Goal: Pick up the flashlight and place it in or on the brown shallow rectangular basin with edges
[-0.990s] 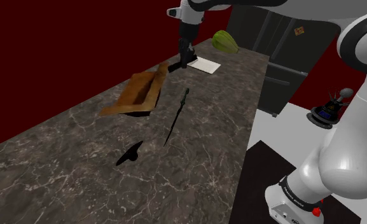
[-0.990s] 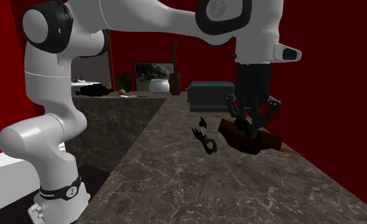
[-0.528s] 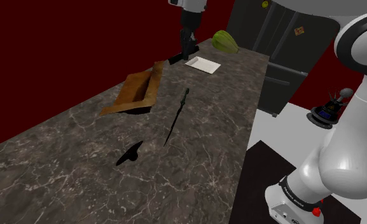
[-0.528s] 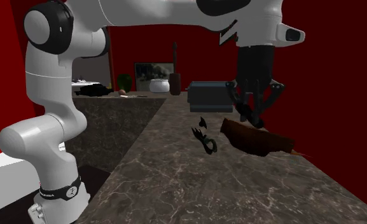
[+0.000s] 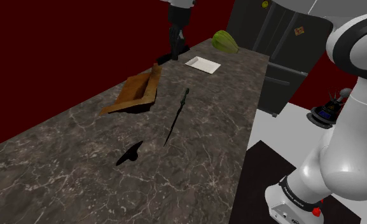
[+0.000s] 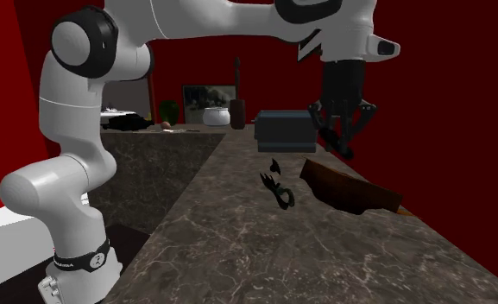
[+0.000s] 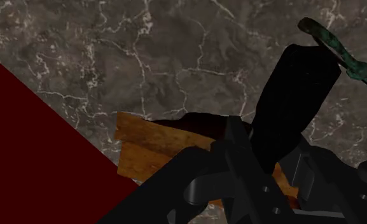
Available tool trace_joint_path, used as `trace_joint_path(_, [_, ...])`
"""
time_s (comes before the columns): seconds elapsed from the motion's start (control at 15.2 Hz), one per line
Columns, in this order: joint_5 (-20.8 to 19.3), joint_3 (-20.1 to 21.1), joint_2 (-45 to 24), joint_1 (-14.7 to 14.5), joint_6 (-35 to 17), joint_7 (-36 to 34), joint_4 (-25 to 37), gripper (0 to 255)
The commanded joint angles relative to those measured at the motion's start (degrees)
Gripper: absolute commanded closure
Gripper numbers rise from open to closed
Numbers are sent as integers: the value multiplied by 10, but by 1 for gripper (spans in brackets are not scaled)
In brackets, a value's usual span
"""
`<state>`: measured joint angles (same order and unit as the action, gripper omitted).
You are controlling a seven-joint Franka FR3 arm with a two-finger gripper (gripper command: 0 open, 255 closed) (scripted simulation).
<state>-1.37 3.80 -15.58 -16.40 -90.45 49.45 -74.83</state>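
A black two-finger gripper is clamped around a dark flashlight. It holds the flashlight in the air, clear of the marble countertop. The brown shallow basin lies below and just beside it, close to the countertop's edge along the red wall. The pick-up appears done. What seems left is to bring the flashlight over the basin, lower it and let go.
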Motion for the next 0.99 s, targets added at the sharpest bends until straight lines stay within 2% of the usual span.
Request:
trace_joint_path(0.0, [-3,9,-8,-18,5,-27,13,255])
trace_joint_path(0.46, [-18,36,-71,-80,35,-110,104,255])
trace_joint_path(0.92, [-16,35,-51,-76,-30,-110,19,255])
